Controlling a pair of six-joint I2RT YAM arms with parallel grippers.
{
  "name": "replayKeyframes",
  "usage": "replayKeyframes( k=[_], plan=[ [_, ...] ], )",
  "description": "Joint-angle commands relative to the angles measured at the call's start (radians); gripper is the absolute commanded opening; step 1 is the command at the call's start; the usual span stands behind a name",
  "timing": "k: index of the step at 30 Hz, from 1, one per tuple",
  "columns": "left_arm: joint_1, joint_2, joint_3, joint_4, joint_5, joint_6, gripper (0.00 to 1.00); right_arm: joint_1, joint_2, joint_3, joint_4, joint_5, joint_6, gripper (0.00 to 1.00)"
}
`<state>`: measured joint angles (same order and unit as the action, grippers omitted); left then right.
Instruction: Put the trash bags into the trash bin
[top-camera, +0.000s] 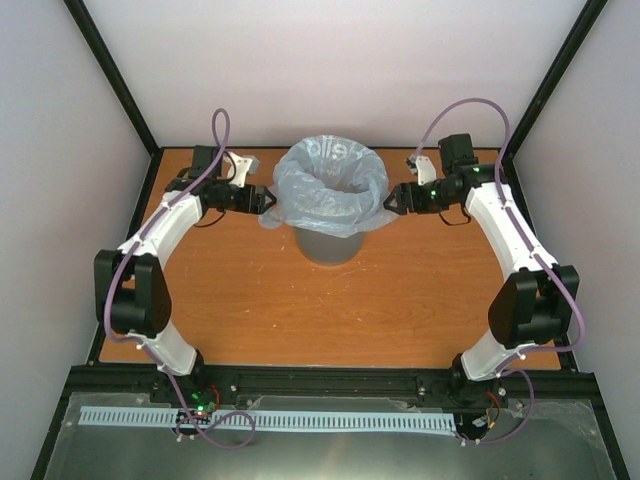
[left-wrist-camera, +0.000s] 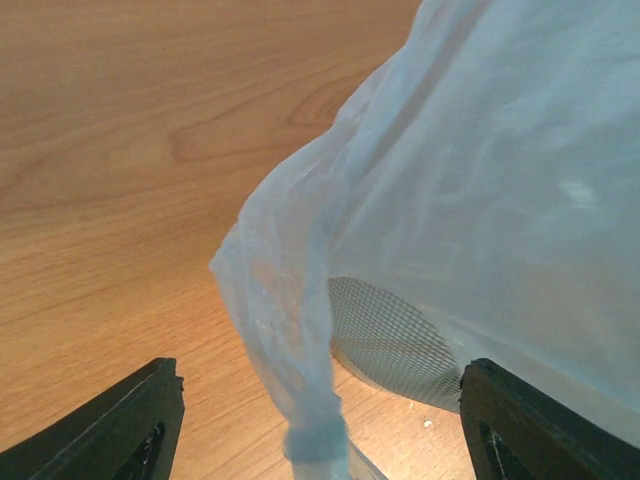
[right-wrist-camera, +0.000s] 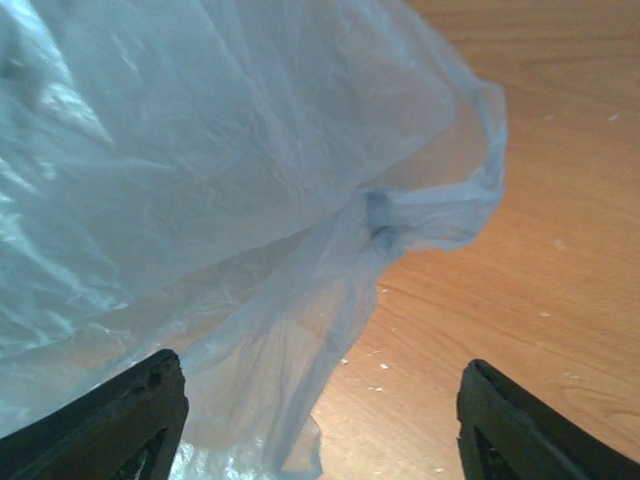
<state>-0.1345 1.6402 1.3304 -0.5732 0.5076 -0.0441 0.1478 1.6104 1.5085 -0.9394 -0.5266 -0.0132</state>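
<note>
Trash bin (top-camera: 328, 245) is seen upright at centre-rear of the table (top-camera: 300, 320). The trash bag (top-camera: 330, 180) is already seated inside it, with its mouth folded out over the rim. Left gripper (top-camera: 266, 200) and right gripper (top-camera: 393, 198) are placed just beside the bag's overhang, one per side. In both wrist views the jaws are spread wide and nothing is pinched. On the left a twisted bag corner (left-wrist-camera: 315, 440) hangs between the fingers, but contact with either cannot be made out. Step is judged as the tail end of the placement: liner in, hands off. The next move is judged to call for both arms being backed out sideways, level, so the loose flaps are not snagged and the liner is not dragged off the rim. Materials: the bag is thin pale-blue translucent film, crinkled and glossy, with a looped tie handle (right-wrist-camera: 440, 210) on the right side. It is expected to be floppy and easily caught. The bin is round grey plastic, slightly tapered, with a fine mesh-like pattern seen under the film in the left wrist view. It is probably light and easily tipped. The table is smooth orange wood-grain with a few white specks.
</note>
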Motion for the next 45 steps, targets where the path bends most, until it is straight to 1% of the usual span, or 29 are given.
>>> replayKeyframes(
  k=[1,3,8,10,12,14,16,20,24,26,31,35,38,41,45],
  plan=[
    [0.004,0.082,0.021,0.042,0.078,-0.047,0.74,-0.007,0.035,-0.038,0.027,-0.109,0.075,0.68],
    [0.001,0.109,0.011,0.056,0.098,-0.059,0.72,-0.007,0.053,-0.063,0.034,-0.116,0.088,0.63],
    [-0.001,0.149,-0.028,0.075,0.147,-0.073,0.65,-0.005,0.093,-0.103,0.042,-0.145,0.114,0.65],
    [-0.004,0.157,-0.054,0.096,0.153,-0.078,0.63,-0.002,0.105,-0.124,0.054,-0.121,0.109,0.61],
    [-0.009,0.167,-0.081,0.113,0.138,-0.076,0.61,0.001,0.126,-0.144,0.069,-0.063,0.100,0.57],
    [-0.010,0.181,-0.098,0.126,0.124,-0.067,0.59,0.001,0.152,-0.149,0.081,-0.027,0.090,0.55],
    [-0.011,0.204,-0.094,0.128,0.108,-0.053,0.58,0.001,0.182,-0.136,0.087,-0.023,0.081,0.54],
    [-0.011,0.245,-0.074,0.136,0.027,-0.010,0.55,0.004,0.236,-0.088,0.095,0.014,0.060,0.52],
    [-0.010,0.279,-0.059,0.139,-0.130,0.032,0.53,0.004,0.263,-0.065,0.094,0.070,0.038,0.49],
    [-0.009,0.279,-0.044,0.135,-0.171,0.043,0.53,0.004,0.258,-0.065,0.088,0.099,0.025,0.48],
    [-0.005,0.221,-0.013,0.120,-0.088,0.050,0.59,-0.017,0.197,-0.065,0.085,0.119,0.009,0.47],
    [0.007,0.152,-0.018,0.093,-0.038,0.052,0.67,-0.058,0.143,-0.040,0.065,0.128,0.004,0.47],
    [0.021,0.102,-0.018,0.066,-0.017,0.062,0.71,-0.076,0.116,-0.015,0.046,0.100,0.004,0.52],
    [0.032,0.064,0.000,0.031,-0.002,0.073,0.72,-0.077,0.098,0.012,0.044,0.031,0.004,0.57],
    [0.036,0.025,0.083,-0.022,-0.026,0.105,0.72,-0.077,0.090,0.119,0.041,-0.033,0.015,0.58]
  ],
)
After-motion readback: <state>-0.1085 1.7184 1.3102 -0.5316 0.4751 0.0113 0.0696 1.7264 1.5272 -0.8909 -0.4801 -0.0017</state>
